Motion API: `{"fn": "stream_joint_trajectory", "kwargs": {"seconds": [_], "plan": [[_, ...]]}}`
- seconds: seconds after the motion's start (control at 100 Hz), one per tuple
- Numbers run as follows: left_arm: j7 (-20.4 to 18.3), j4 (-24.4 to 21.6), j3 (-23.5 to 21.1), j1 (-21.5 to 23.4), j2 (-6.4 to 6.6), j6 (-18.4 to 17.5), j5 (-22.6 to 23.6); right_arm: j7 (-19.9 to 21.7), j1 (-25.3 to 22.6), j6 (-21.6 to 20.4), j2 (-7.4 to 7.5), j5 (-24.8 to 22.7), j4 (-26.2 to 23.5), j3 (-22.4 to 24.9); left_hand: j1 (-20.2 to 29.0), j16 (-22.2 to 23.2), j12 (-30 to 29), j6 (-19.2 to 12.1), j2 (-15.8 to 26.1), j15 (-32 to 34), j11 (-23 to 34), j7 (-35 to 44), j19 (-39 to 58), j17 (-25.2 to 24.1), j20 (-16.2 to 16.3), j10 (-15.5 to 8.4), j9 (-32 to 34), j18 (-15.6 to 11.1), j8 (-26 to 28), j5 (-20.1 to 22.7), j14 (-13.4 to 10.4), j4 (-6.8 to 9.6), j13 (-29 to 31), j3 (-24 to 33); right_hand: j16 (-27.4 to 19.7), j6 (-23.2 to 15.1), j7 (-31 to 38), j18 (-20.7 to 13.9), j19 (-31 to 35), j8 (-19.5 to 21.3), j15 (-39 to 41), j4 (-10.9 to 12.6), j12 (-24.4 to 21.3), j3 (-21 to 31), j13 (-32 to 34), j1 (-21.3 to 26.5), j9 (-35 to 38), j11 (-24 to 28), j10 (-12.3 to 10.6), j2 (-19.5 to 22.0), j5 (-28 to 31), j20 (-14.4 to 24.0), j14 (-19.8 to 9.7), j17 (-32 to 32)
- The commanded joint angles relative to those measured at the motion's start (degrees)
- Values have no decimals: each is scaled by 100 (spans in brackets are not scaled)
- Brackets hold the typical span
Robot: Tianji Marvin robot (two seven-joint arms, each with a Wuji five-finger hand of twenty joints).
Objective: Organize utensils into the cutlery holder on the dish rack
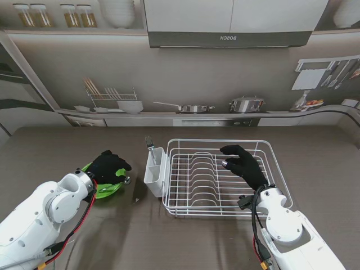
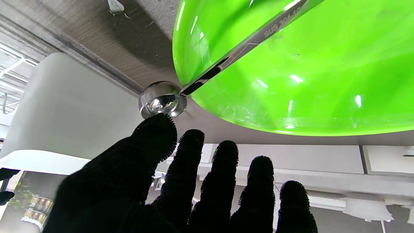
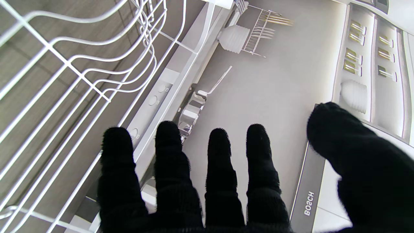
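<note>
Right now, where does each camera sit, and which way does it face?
Stand: above the shoulders, looking down at dish rack; both arms show.
Left wrist: along left hand toward green bowl and spoon.
Right wrist: along right hand, over rack wires.
Stand and left wrist share bowl and cutlery holder.

Counting from the dish rack (image 1: 225, 180): one rack, white wire. One cutlery holder (image 1: 154, 170) clipped on its left end, with one fork (image 1: 150, 145) standing in it, tines up. To the left of the holder, one green plate (image 1: 109, 188) on the tabletop (image 1: 67, 152). One spoon (image 2: 161, 100) lies across that plate (its bowl pokes past the rim toward the rack). My two hands: left hand (image 1: 108, 167), right hand (image 1: 243, 164).
</note>
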Motion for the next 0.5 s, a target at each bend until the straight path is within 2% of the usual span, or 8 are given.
{"fn": "stream_joint_trajectory", "kwargs": {"seconds": [0.0,0.49], "plan": [[-91,76,33,-38,-15,-14,-8,81,-20,-6,-23,11,1,-14,-8,-58,-70,-67,-262,-7,-52,-75,-69,-38,-65,-67,-115,-31,-60,-115,-53,-126,-2,201,92,2,-1,-117,-117,17,-4,141,-10,34,121,-95,65,-26,35,153,-128,140,-26,18],[108,520,381,-340,-50,-63,-204,76,-4,7,-25,8,22,-15,-20,-60,-73,-150,-220,-12,-51,73,-66,-56,-68,-67,-121,-32,-29,63,-58,-132,-8,208,92,5,-3,-120,-128,15,-5,143,-11,29,129,-96,75,-35,49,167,-127,146,-26,23]]}}
